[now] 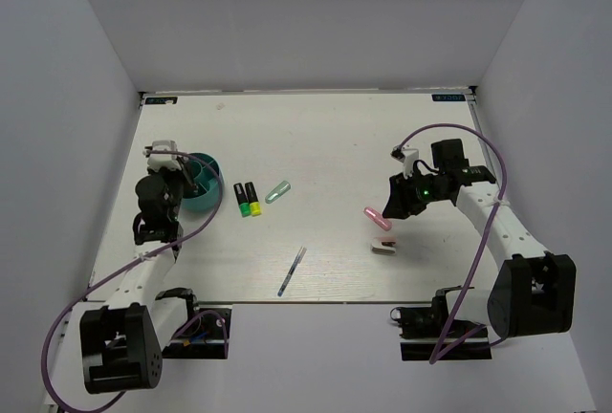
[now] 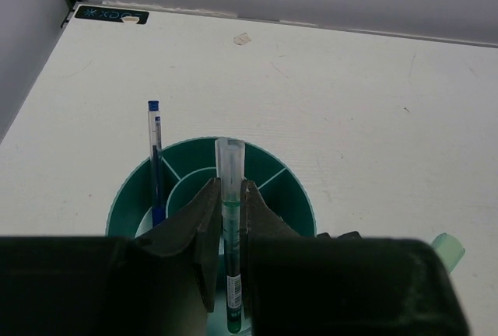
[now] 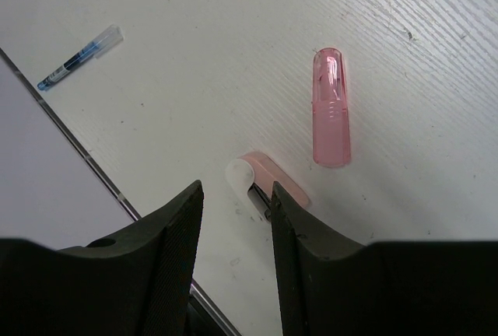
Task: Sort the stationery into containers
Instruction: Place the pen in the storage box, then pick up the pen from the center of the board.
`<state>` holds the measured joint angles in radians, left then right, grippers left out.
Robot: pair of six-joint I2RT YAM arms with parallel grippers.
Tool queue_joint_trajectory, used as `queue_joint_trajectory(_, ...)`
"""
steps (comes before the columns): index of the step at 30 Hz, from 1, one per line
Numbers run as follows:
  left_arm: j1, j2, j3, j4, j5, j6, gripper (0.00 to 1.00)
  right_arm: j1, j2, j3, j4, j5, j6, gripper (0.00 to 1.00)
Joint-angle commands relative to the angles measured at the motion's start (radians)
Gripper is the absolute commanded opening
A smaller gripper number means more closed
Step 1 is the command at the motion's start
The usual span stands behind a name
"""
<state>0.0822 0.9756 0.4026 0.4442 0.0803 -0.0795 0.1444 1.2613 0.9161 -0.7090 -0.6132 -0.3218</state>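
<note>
My left gripper (image 2: 229, 190) is shut on a thin clear-capped pen (image 2: 230, 161) and holds it upright over the round teal holder (image 2: 305, 198). A blue pen (image 2: 155, 157) stands in a left compartment of it. In the top view this gripper (image 1: 178, 168) hangs over the holder (image 1: 214, 195) at the table's left. My right gripper (image 3: 235, 196) is open and empty, just above and beside the pink-and-white block (image 3: 272, 184). The pink marker (image 3: 330, 110) lies beyond it. In the top view the right gripper (image 1: 391, 207) is over the pink marker (image 1: 377, 218) and the block (image 1: 383, 247).
Two black markers (image 1: 246, 199) with green and yellow ends lie right of the holder, and a pale green marker (image 1: 277, 192) lies beside them. A thin blue pen (image 1: 292, 271) lies near the table's front edge (image 1: 287, 302). White walls stand close on three sides.
</note>
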Motion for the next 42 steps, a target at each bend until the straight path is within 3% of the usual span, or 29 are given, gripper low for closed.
queue_joint_trajectory(1,0.005,-0.038,-0.034,0.048,-0.023,-0.003,0.19,-0.002,0.003,0.012,-0.023,-0.030,-0.013,0.44)
queue_joint_trajectory(2,0.005,-0.040,-0.034,0.044,-0.025,-0.005,0.35,-0.003,0.006,0.013,-0.021,-0.030,-0.013,0.44)
queue_joint_trajectory(5,0.002,-0.049,-0.024,0.025,-0.034,-0.014,0.66,-0.002,0.004,0.013,-0.026,-0.033,-0.013,0.44)
queue_joint_trajectory(10,0.001,-0.058,0.030,-0.030,-0.062,-0.009,0.72,-0.003,0.001,0.013,-0.024,-0.033,-0.016,0.44)
queue_joint_trajectory(11,0.001,-0.078,0.044,-0.035,-0.069,-0.014,0.71,-0.003,0.001,0.013,-0.024,-0.033,-0.014,0.44)
queue_joint_trajectory(14,-0.010,-0.130,0.090,-0.125,-0.051,-0.037,0.24,-0.005,0.000,0.013,-0.026,-0.031,-0.016,0.44)
queue_joint_trajectory(16,-0.077,-0.149,0.198,-0.283,-0.039,-0.048,0.00,-0.003,0.001,0.015,-0.027,-0.030,-0.014,0.44)
queue_joint_trajectory(17,-0.132,-0.149,0.237,-0.509,-0.034,-0.077,0.00,-0.003,0.004,0.017,-0.026,-0.017,-0.005,0.44)
queue_joint_trajectory(18,-0.156,-0.129,0.366,-0.592,0.031,-0.112,0.00,0.001,0.007,0.020,-0.029,-0.016,-0.003,0.44)
queue_joint_trajectory(19,-0.206,-0.085,0.413,-0.670,0.057,-0.121,0.06,0.000,0.013,0.030,-0.036,-0.008,0.000,0.44)
queue_joint_trajectory(20,-0.270,-0.060,0.450,-0.908,0.112,-0.124,0.14,0.001,0.021,0.032,-0.038,-0.002,0.004,0.38)
queue_joint_trajectory(21,-0.309,0.033,0.535,-0.965,0.142,-0.126,0.24,-0.002,0.029,0.033,-0.046,0.006,0.004,0.24)
queue_joint_trajectory(22,-0.449,0.069,0.608,-1.031,0.136,-0.121,0.40,0.001,0.033,0.039,-0.052,0.010,0.012,0.04)
queue_joint_trajectory(24,-0.589,0.188,0.692,-1.227,0.061,-0.115,0.54,0.003,0.035,0.046,-0.055,0.024,0.024,0.00)
queue_joint_trajectory(26,-0.706,0.233,0.700,-1.286,0.032,-0.135,0.66,0.004,0.033,0.049,-0.047,0.033,0.036,0.00)
queue_joint_trajectory(27,-0.737,0.276,0.694,-1.286,0.018,-0.160,0.70,0.007,0.026,0.050,-0.041,0.062,0.058,0.34)
queue_joint_trajectory(28,-0.793,0.290,0.691,-1.285,0.016,-0.183,0.70,0.007,0.023,0.052,-0.035,0.075,0.066,0.58)
queue_joint_trajectory(29,-0.844,0.314,0.677,-1.283,0.007,-0.195,0.71,0.009,0.018,0.050,-0.020,0.104,0.075,0.77)
queue_joint_trajectory(30,-0.893,0.339,0.676,-1.277,-0.005,-0.230,0.71,0.011,0.001,0.040,-0.012,0.128,0.092,0.84)
queue_joint_trajectory(31,-0.919,0.347,0.671,-1.271,-0.043,-0.239,0.71,0.008,-0.008,0.038,0.012,0.138,0.098,0.78)
queue_joint_trajectory(32,-0.959,0.363,0.659,-1.256,-0.056,-0.253,0.68,0.007,-0.019,0.033,0.017,0.154,0.110,0.58)
queue_joint_trajectory(34,-1.015,0.402,0.654,-1.234,-0.076,-0.290,0.50,0.007,-0.029,0.021,0.038,0.193,0.139,0.00)
queue_joint_trajectory(36,-1.073,0.426,0.660,-1.233,-0.151,-0.312,0.32,0.006,-0.027,0.021,0.042,0.196,0.147,0.00)
queue_joint_trajectory(37,-1.085,0.443,0.660,-1.231,-0.166,-0.321,0.32,0.006,-0.028,0.021,0.042,0.201,0.145,0.03)
queue_joint_trajectory(38,-1.111,0.465,0.660,-1.230,-0.207,-0.334,0.32,0.004,-0.027,0.021,0.042,0.202,0.148,0.08)
queue_joint_trajectory(40,-1.122,0.491,0.656,-1.217,-0.218,-0.347,0.45,0.006,-0.023,0.021,0.040,0.202,0.147,0.15)
queue_joint_trajectory(42,-1.141,0.524,0.645,-1.200,-0.238,-0.356,0.49,0.004,-0.022,0.020,0.039,0.199,0.148,0.17)
